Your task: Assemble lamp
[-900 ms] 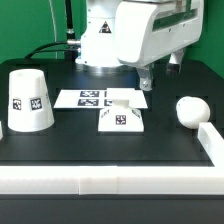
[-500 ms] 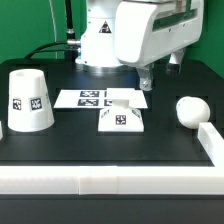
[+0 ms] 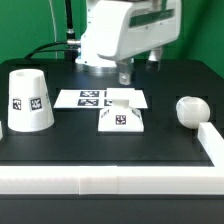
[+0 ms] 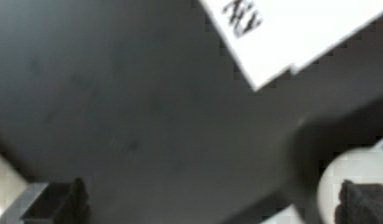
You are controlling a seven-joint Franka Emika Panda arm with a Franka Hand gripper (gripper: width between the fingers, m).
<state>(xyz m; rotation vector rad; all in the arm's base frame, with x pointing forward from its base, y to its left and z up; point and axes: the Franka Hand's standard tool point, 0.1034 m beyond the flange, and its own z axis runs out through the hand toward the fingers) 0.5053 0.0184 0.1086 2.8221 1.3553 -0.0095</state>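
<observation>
The white tapered shade [image 3: 30, 100] stands at the exterior view's left. The low square base [image 3: 120, 119] sits mid-table, just in front of the marker board [image 3: 100, 98]. The round bulb [image 3: 190, 110] lies at the right. My gripper [image 3: 127, 72] hangs above the table behind the marker board, apart from all three parts. In the wrist view the gripper [image 4: 206, 205] is open with only black table between its fingertips [image 4: 51, 200]. A rounded white shape [image 4: 339, 170], probably the bulb, shows behind the other fingertip.
A white rail [image 3: 100, 178] runs along the table's front, with a raised corner piece [image 3: 210, 140] at the right. The marker board's corner with a tag shows in the wrist view [image 4: 286, 35]. Cables hang behind the arm.
The arm and gripper have shifted toward the exterior view's left and slightly up. The shade, base and bulb have not moved.
</observation>
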